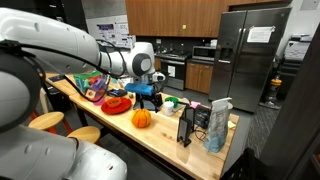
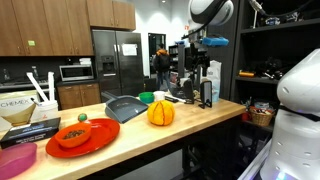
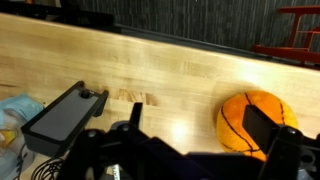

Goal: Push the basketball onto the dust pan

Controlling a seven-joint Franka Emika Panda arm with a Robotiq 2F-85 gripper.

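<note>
The robot's hand [image 3: 167,122] hangs released above the desk [image 3: 150,70], its two flat black fingers [image 3: 197,124] spread wide apart. The desk is pale, smooth, grained wood. The basketball [image 3: 252,122], a round orange ball with thin dark seams, rests on it close by one finger. In an exterior view, the low, flat grey plastic dust pan [image 1: 117,104] lies near the ball.

basketball [image 3: 238,115] partly hidden, behind blurred tool finger [image 3: 266,128]
</note>
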